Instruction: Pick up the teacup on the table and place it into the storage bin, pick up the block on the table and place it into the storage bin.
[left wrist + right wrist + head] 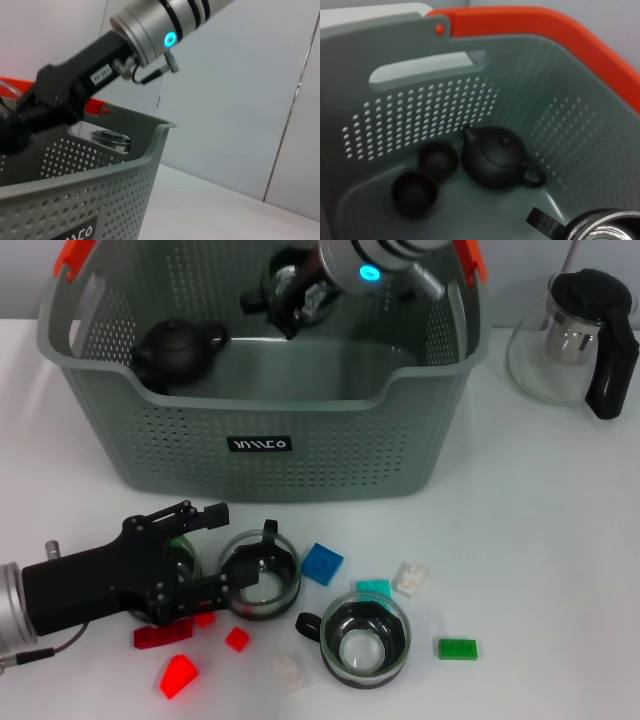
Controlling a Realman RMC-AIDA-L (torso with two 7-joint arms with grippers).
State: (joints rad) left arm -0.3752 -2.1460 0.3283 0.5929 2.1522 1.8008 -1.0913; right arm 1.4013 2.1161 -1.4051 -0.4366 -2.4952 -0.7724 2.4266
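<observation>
My right end effector (283,302) hung inside the storage bin (270,425) at the top centre of the head view, closed on a glass teacup (300,285) with a black band. The right wrist view showed that cup's rim low over the bin floor, near a black teapot (492,157) and two small dark cups (437,160) already lying there.

My left end effector (215,550) lay low at the lower left of the head view, its fingers spread wide, the lower one reaching over the nearest teacup (260,575) on the worktop (540,540), not yet closed on it. A second teacup (365,638) stood to the lower right of it.

I judged these cups light but stiff, slick and breakable: glass walls give little friction, so the banded middle or the rim looked like the safer hold, with a gentle squeeze.

The blocks lay scattered around the cups: a blue block (322,564), a teal block (373,587), a green block (457,648), pale clear ones, and red blocks (178,675) beside and partly under my left arm. They seemed hard, light and easy to pinch, though small and flat. The red ones near my fingers could be nudged. A glass pitcher (575,340) stood well apart at the upper right.
</observation>
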